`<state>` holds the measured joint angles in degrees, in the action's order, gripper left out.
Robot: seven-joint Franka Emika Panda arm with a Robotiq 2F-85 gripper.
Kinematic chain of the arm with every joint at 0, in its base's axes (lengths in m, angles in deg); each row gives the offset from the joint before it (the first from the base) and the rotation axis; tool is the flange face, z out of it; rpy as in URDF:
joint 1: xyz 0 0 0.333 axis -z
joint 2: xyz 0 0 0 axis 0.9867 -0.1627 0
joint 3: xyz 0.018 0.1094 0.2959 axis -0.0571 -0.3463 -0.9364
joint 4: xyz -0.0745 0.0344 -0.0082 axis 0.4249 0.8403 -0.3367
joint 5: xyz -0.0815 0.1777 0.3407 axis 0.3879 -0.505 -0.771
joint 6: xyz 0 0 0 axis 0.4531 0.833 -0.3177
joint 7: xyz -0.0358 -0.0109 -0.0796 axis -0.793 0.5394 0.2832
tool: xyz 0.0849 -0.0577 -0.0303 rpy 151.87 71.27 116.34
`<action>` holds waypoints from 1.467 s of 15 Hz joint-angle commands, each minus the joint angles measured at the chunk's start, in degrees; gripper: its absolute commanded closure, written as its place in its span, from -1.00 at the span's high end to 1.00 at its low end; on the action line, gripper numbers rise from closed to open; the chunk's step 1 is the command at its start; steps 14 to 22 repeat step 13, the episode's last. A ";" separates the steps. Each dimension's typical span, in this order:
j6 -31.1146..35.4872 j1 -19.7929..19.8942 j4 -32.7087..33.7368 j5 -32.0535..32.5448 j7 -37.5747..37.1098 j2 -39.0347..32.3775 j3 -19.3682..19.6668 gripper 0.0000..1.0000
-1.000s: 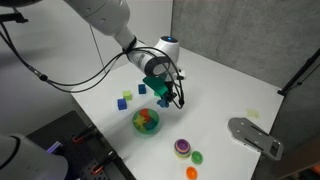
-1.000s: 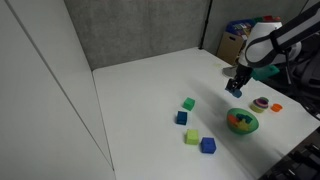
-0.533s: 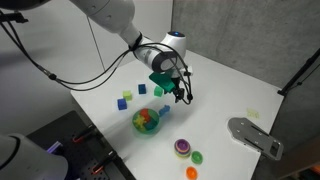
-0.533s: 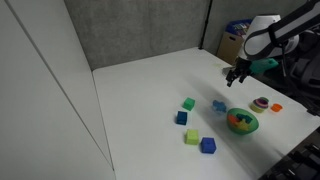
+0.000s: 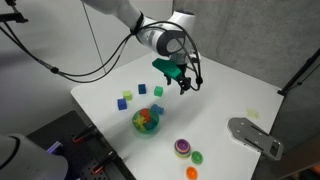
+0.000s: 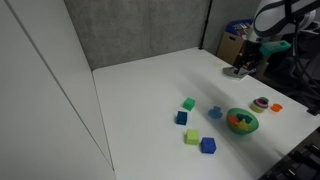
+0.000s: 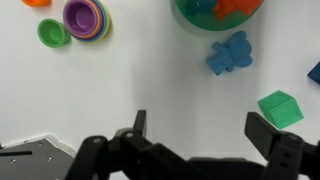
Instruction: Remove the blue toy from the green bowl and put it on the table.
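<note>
1 blue toy (image 7: 230, 53), found lying on the table (image 7: 150, 80) just beside the green bowl (image 7: 218, 8), not in it. Judged light, stiff, lumpy like a little figure; best pinched across its narrow middle. Jaws spread wide, empty. Lumpy outline made out in the wrist view and both exterior views; jaws' height, well clear of the table, only in an exterior view, below the arm (image 5: 165, 40).

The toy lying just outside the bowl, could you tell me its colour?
The toy is blue; the wrist view shows it best.
</note>
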<state>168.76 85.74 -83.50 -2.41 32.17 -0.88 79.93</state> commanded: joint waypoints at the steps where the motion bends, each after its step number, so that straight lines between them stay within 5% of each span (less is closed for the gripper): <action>1: -9.09 0.93 2.24 1.35 -0.08 3.68 0.22 1.00; 10: -22.59 1.73 4.77 5.49 1.35 10.26 0.90 1.00; 22: -20.55 1.55 4.23 4.60 0.29 9.28 0.63 1.00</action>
